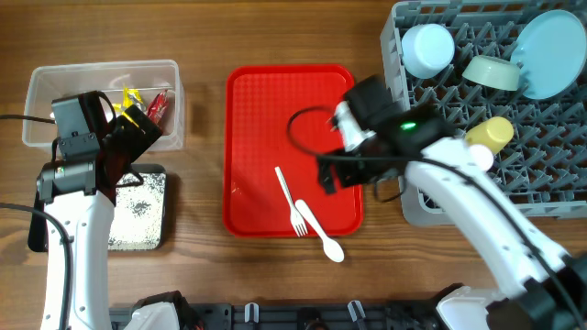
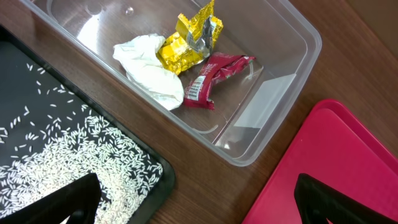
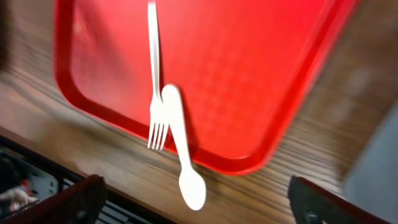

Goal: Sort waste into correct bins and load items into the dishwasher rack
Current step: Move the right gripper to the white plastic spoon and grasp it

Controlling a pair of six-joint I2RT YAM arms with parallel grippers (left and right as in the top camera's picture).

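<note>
Clear tub [image 2: 292, 38]: tissue [image 2: 149, 71], yellow wrapper [image 2: 183, 48], red wrapper [image 2: 211, 78]; black tray [image 2: 18, 62]: crumbs [image 2: 81, 163]; left pincer [image 2: 199, 205], right pincer [image 3: 199, 202] spread wide.

Both arms are built alike: long white tubular links with black joints. The left arm [image 1: 66, 238] ends in a boxy black wrist block [image 1: 78, 124], and a thin black cable [image 1: 23, 117] runs off beside it. The right arm [image 1: 486, 215] carries a bulkier black housing [image 1: 390, 115] with a small green light [image 1: 407, 126] glowing on it. Next to the housing sits a silvery-white cylinder [image 1: 347, 124], and a black cable loop [image 1: 298, 128] curls out from it. The left gripper [image 2: 202, 202] has matte black, wedge-shaped fingers [image 2: 71, 199]. The right gripper [image 3: 196, 202] has the same dark fingertips [image 3: 59, 202].
</note>
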